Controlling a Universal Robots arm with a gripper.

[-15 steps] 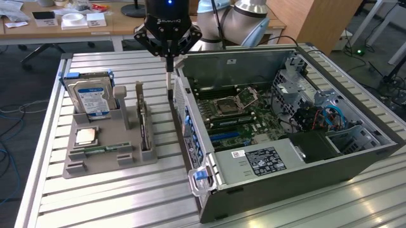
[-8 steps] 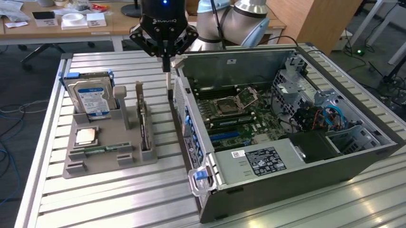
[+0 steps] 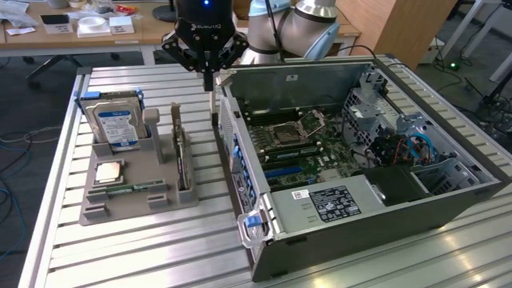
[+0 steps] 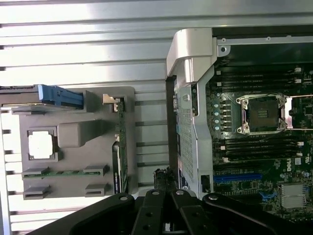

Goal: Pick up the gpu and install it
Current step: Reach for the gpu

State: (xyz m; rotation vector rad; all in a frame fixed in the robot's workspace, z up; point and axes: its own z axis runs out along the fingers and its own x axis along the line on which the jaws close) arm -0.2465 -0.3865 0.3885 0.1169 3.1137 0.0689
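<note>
The gpu [image 3: 182,153] stands on its edge in a slot of the grey holder [image 3: 136,207], its thin green board and black face seen edge-on [image 4: 121,147]. My gripper [image 3: 208,83] hangs above the table's back part, over the gap between the holder and the open computer case [image 3: 448,198]. Its fingers are shut together with nothing between them. It is higher than the gpu and to the right of it, apart from it. In the wrist view the gripper [image 4: 165,182] sits beside the case's rear wall [image 4: 188,127], with the gpu a short way off.
The holder [image 4: 73,132] also carries a silver hard drive with a blue-white label [image 3: 119,120], a CPU [image 3: 108,173] and a green RAM strip [image 3: 128,191]. Inside the case lie the motherboard [image 3: 296,144], its CPU socket [image 4: 261,113] and a blue slot [image 4: 237,177].
</note>
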